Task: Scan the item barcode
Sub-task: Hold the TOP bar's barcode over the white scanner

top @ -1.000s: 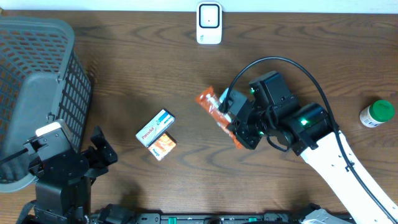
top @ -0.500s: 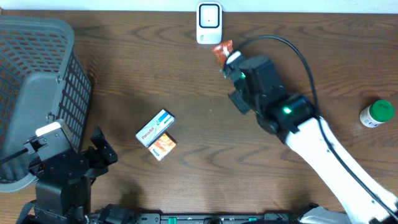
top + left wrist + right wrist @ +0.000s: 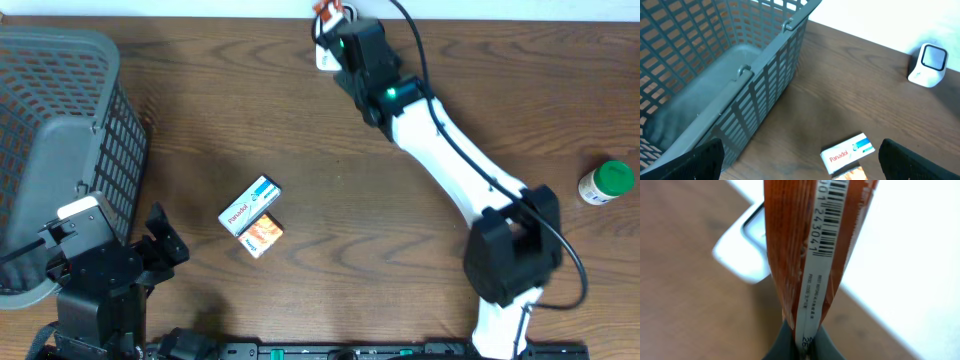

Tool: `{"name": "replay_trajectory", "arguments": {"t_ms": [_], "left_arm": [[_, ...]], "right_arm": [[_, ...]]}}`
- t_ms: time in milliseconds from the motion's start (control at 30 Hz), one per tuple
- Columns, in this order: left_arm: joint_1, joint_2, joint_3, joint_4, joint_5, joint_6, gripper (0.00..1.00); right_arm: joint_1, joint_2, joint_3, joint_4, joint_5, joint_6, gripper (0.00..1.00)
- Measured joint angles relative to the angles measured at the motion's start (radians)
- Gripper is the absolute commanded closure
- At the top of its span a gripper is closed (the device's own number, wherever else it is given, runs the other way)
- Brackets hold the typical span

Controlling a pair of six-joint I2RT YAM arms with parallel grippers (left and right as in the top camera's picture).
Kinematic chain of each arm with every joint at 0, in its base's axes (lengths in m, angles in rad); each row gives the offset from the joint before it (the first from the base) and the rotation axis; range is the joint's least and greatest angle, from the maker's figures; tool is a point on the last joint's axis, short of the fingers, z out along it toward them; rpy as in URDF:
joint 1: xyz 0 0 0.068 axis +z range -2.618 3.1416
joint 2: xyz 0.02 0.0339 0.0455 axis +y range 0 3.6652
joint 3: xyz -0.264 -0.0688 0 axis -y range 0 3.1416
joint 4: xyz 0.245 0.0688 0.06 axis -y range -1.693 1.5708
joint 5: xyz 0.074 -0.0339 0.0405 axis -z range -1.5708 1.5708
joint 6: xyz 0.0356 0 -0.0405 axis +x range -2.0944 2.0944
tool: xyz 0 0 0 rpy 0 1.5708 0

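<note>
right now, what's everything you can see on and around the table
basket: 1, grey, left edge of the table
scanner: 1, white, far edge, middle
packet: 1, orange with a barcode strip, held at the scanner
white box: 1, white and blue, left of centre
orange box: 1, orange, against the white box
bottle: 1, white with green cap, right edge
table: 1, dark brown wood
left gripper: 1, black, open, empty, beside the basket
right gripper: 1, black, shut on the packet
</note>
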State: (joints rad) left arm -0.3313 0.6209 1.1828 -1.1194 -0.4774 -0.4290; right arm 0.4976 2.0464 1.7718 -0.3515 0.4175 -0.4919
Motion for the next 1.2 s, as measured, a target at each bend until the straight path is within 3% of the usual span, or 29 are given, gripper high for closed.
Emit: {"name": "replay_trajectory", "arguments": {"t_ms": [167,267,433,567,767,933,1200], "left_arm": [[0.000,0.000,0.000,-0.001,0.000,0.000,0.02],[0.000,0.000,0.000,-0.001,0.000,0.000,0.02],[0.000,0.000,0.000,-0.001,0.000,0.000,0.02],[0.000,0.000,0.000,-0.001,0.000,0.000,0.02],[0.000,0.000,0.000,-0.001,0.000,0.000,0.02],[0.000,0.000,0.000,0.000,0.000,0.000,0.02],[0.000,0.000,0.000,0.000,0.000,0.000,0.02]], "right_arm": [[-0.006,0.156,0.157,0.145,0.188,-0.260,0.99],[-0.008,0.245,0.175,0.365,0.320,-0.465,0.99],[-0.013,0.354,0.177,0.520,0.474,-0.766,0.99],[-0.019,0.431,0.177,0.618,0.584,-0.922,0.99],[-0.016,0.543,0.177,0.657,0.681,-1.010,0.99],[0.006,0.587,0.177,0.811,0.713,-1.065,0.99],[0.014,0.588,0.177,0.806,0.766,-1.101,0.99]]}}
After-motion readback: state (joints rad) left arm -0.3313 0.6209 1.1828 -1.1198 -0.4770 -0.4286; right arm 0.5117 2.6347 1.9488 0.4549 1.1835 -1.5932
